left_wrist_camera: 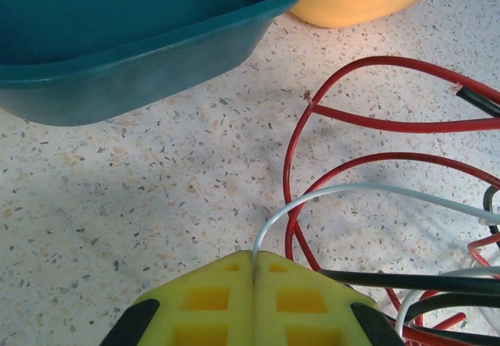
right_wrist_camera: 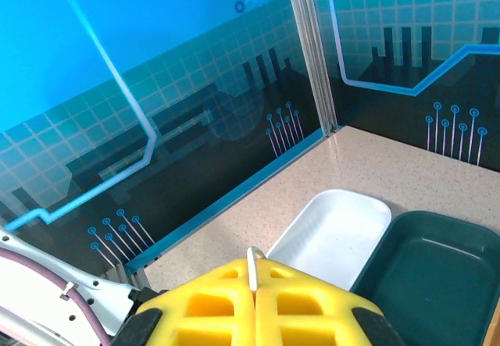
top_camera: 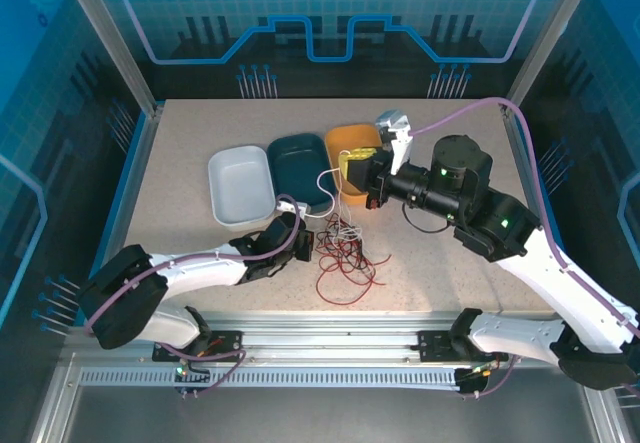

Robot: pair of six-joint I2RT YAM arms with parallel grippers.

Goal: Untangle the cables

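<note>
White cable (left_wrist_camera: 375,189) clamped, partly hidden, by left end effector (left_wrist_camera: 254,258), right end effector (right_wrist_camera: 254,266)

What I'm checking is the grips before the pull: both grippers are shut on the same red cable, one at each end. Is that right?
Not quite: the colour is wrong. The left gripper and the right gripper are both shut on the same white cable, not a red one. Each wrist view shows the white strand coming out between the closed yellow fingers. The red cables lie ungripped.
</note>
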